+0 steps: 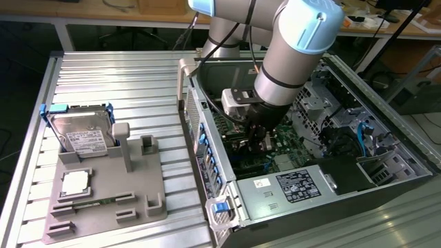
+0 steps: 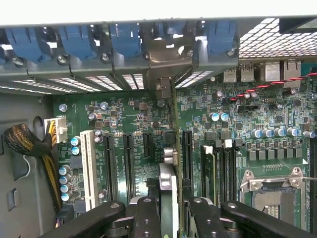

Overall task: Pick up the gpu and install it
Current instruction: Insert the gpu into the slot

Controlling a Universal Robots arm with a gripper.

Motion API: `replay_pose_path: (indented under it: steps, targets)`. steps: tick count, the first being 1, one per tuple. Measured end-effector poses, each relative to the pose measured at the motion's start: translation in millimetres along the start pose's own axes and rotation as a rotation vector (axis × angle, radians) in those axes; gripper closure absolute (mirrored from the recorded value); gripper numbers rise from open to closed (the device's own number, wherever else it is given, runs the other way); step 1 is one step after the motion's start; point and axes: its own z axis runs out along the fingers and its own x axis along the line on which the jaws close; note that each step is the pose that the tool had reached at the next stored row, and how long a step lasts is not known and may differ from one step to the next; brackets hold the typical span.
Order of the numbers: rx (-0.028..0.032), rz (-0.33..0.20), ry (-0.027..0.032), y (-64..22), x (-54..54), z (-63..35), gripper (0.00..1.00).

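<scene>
This is a robotics lab or electronics workshop. A ribbed aluminium worktable (image 1: 117, 77) carries an open desktop computer case (image 1: 331, 170) at about 4 o'clock, its green motherboard (image 2: 133, 144) bare. At 8 o'clock a grey printed fixture tray (image 1: 103, 206) stands parts in slots, among them a hard drive (image 1: 82, 134). An industrial robot arm (image 1: 289, 57) reaches in from 12 o'clock. Wooden benches (image 1: 103, 13) strewn with cables line the far wall.

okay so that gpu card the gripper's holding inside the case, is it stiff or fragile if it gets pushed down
The gpu is a thin board held edge-on between the gripper fingers, so probably stiff lengthwise yet easily tilted sideways. Its exposed components suggest fragility; hard pushing risks damage.
</scene>
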Motion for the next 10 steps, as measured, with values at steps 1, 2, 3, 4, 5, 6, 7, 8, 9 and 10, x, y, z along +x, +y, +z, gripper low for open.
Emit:
replay_pose_path:
  steps: [1, 2, 3, 4, 5, 6, 7, 8, 9, 10]
  targets:
    - [-0.0001, 0.0, 0.0002, 0.0, 0.0, 0.1, 0.73]
    - [0.0, 0.0, 0.0001, 0.0, 0.0, 0.1, 0.73]
    - [0.0001, 0.0, -0.0001, 0.0, 0.5, 0.3, 0.73]
    - [0.0001, 0.0, -0.0001, 0.1, 1.1, 0.3, 0.73]
    - [-0.0001, 0.0, 0.0001, 0.0, 1.1, 1.0, 0.73]
    - [-0.0001, 0.0, 0.0004, -0.1, 1.1, 1.6, 0.73]
    - [-0.0001, 0.0, 0.0004, -0.1, 1.1, 2.0, 0.73]
    - [-0.0001, 0.0, 0.0004, -0.1, 1.2, 2.5, 0.73]
    - [-0.0001, 0.0, 0.0004, -0.1, 1.2, 2.9, 0.73]
    - [-0.0001, 0.0, 0.0004, -0.1, 1.2, 3.3, 0.73]
